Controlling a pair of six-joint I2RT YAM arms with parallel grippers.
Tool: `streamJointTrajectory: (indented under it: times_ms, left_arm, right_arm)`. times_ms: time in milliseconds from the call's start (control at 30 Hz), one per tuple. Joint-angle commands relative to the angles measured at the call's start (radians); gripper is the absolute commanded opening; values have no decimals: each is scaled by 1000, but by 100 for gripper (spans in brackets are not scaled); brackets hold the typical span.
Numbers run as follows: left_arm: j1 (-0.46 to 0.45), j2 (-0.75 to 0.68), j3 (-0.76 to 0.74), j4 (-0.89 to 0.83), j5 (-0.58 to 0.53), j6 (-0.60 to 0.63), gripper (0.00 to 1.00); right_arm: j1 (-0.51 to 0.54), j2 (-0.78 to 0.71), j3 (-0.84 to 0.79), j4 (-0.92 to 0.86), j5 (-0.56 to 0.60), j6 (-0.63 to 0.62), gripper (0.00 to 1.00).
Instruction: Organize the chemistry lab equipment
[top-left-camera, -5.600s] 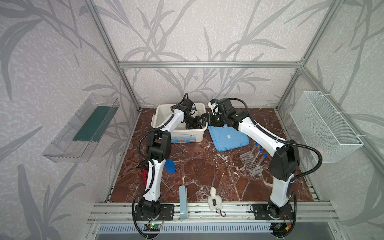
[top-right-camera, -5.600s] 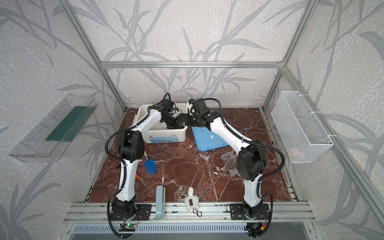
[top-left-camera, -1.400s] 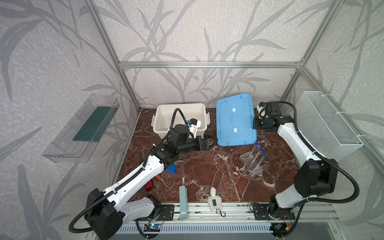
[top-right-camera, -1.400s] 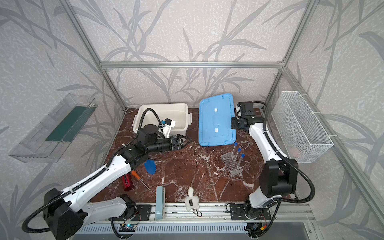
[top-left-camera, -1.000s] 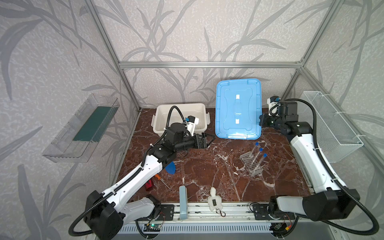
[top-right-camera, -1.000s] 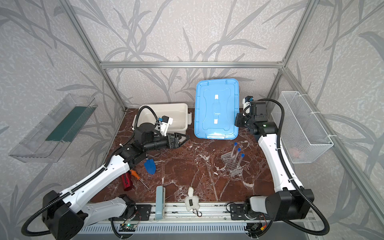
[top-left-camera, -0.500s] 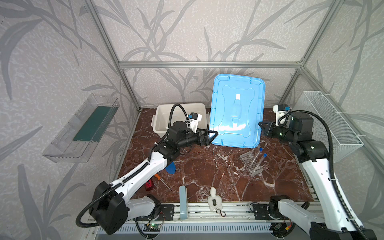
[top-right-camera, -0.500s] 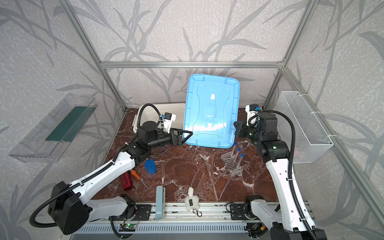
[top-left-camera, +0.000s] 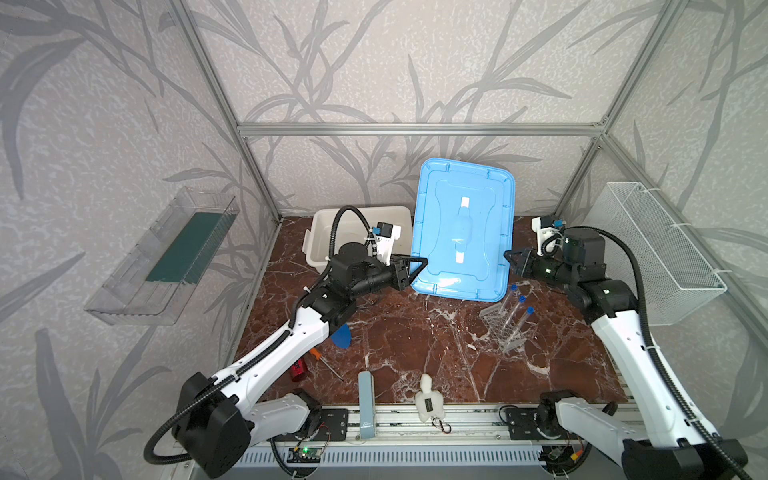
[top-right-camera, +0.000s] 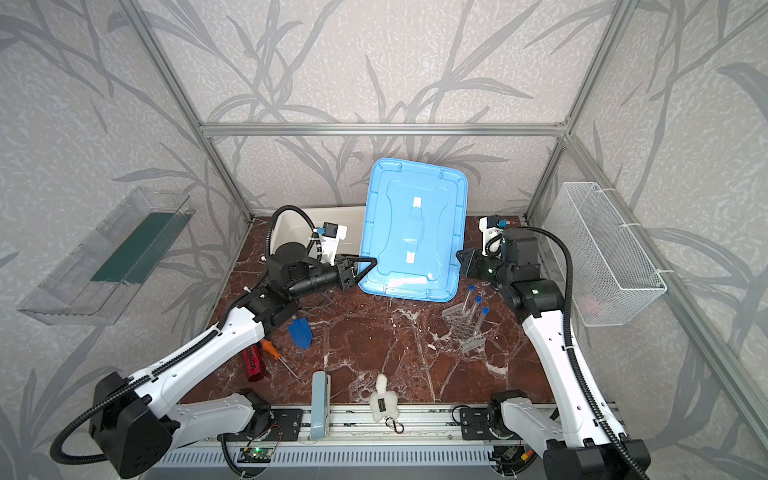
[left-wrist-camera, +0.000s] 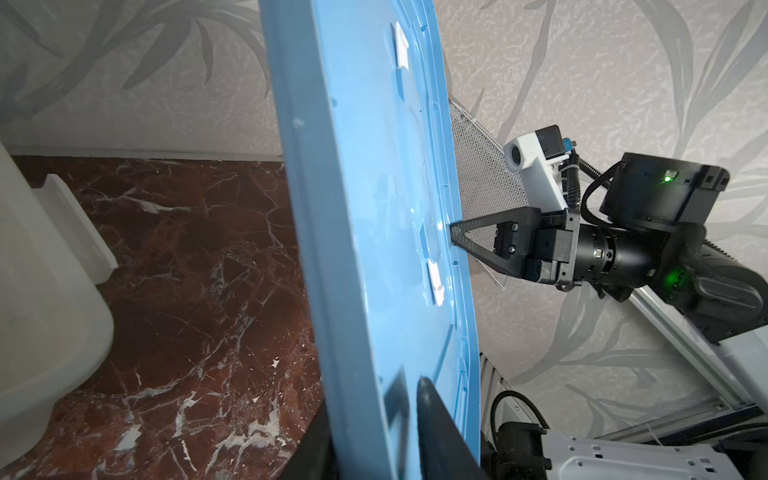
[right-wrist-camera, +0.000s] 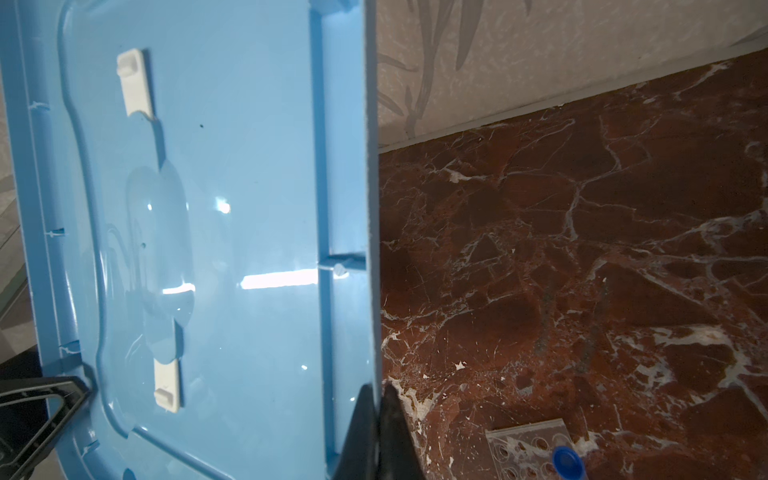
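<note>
A clear perforated tube rack (top-left-camera: 505, 328) (top-right-camera: 463, 328) stands on the marble floor at the right, holding three clear blue-capped tubes (top-left-camera: 517, 309) (top-right-camera: 473, 309). A corner of the rack (right-wrist-camera: 528, 446) and one blue cap (right-wrist-camera: 567, 461) show in the right wrist view. Above the floor a large blue lid (top-left-camera: 461, 237) (top-right-camera: 411, 232) (left-wrist-camera: 365, 208) (right-wrist-camera: 208, 208) hangs nearly upright. My left gripper (top-left-camera: 415, 270) (top-right-camera: 365, 266) (left-wrist-camera: 374, 440) is closing on its left rim. My right gripper (top-left-camera: 508, 259) (top-right-camera: 459, 257) (right-wrist-camera: 376, 415) is shut on its right rim.
An open white bin (top-left-camera: 332, 224) (top-right-camera: 299, 226) sits at the back left, partly behind the lid. A blue trowel (top-left-camera: 341, 336), an orange-handled screwdriver (top-left-camera: 324, 361) and a red object (top-left-camera: 298, 368) lie front left. A wire basket (top-left-camera: 660, 245) hangs on the right wall.
The right arm has swung the lid up and leftward, closer to the camera. The left gripper has reached the lid's left rim and is closing on it.
</note>
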Motion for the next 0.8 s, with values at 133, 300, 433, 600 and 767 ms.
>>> streamJointTrajectory:
  times_ms: [133, 300, 433, 600, 767]
  left_arm:
    - [-37, -55, 154, -304, -190, 268, 2]
    - [-135, -50, 229, -442, -437, 542, 0]
    - [-228, -52, 213, -431, -643, 685, 0]
    - [-272, -43, 160, -360, -816, 771, 0]
    - [-369, 5, 106, -285, -977, 866, 0]
  right_arm:
    - [11, 32, 26, 16, 42, 93, 79]
    - [9, 14, 77, 8, 48, 152, 99]
    - [-20, 11, 149, -1, -59, 194, 99]
    - [-112, -19, 224, -31, -136, 288, 99]
    - [-139, -8, 305, -110, -150, 292, 99]
